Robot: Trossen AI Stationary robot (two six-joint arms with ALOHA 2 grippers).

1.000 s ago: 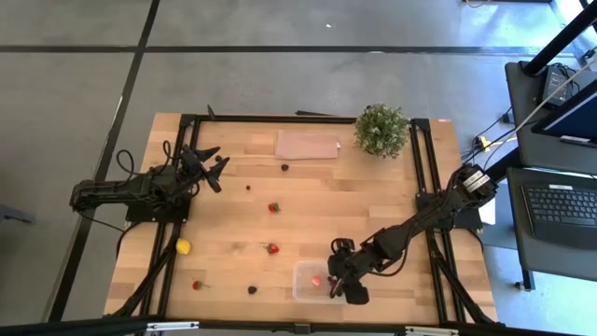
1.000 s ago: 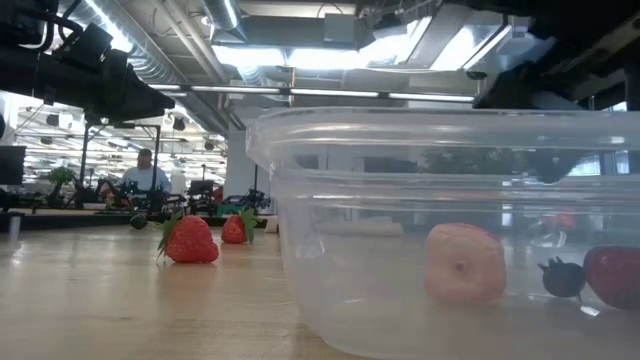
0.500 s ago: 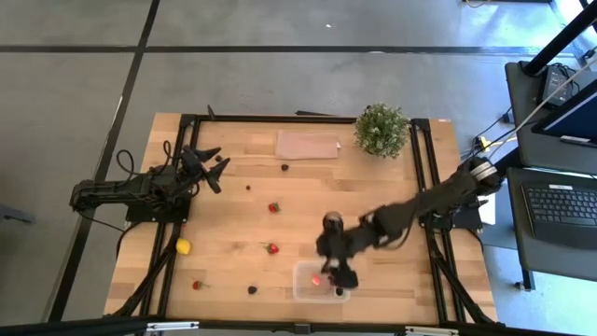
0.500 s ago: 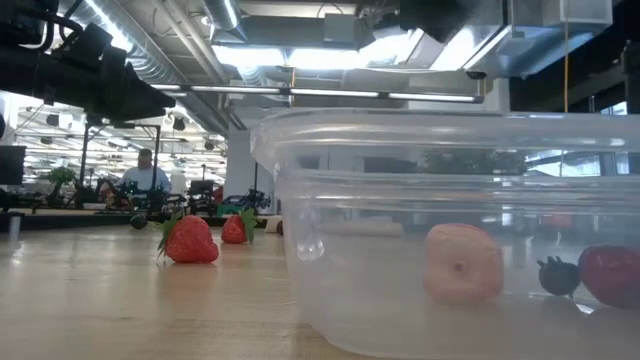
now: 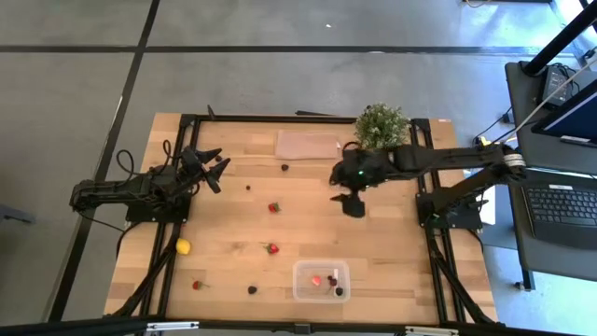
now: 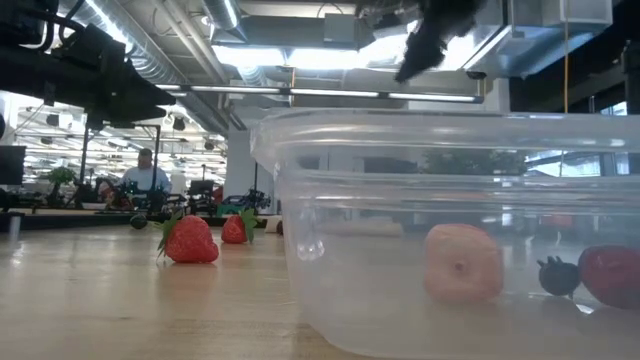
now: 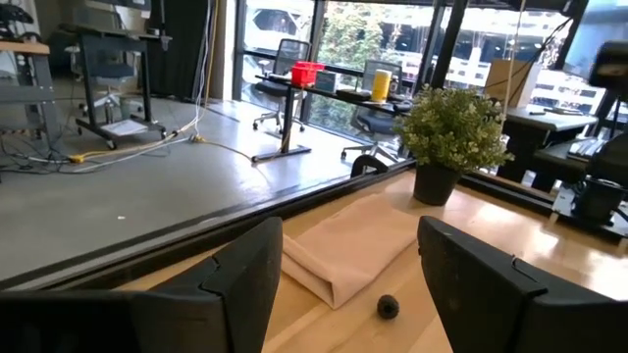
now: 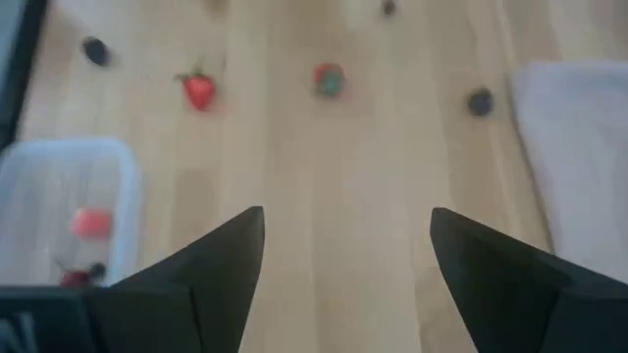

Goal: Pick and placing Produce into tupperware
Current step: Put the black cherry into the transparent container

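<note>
Tupperware (image 5: 322,280) sits at the tabletop's (image 5: 392,233) near edge, well apart from the right pincer (image 5: 353,202), holding a pale pink piece (image 6: 463,262), a red strawberry (image 6: 612,276) and a dark berry (image 6: 559,276). That right pincer hangs wide open and empty above bare wood, the potted plant (image 5: 381,129) just behind it and loose strawberries (image 5: 273,207) off to its side. Left pincer (image 5: 215,170) waits near the tabletop's left rail, fingers parted, gripping nothing, a dark berry (image 7: 389,307) and the brownish sheet (image 7: 353,245) ahead of it.

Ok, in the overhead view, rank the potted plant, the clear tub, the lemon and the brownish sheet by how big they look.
1. clear tub and potted plant, too alike to rank
2. brownish sheet
3. lemon, smallest
</note>
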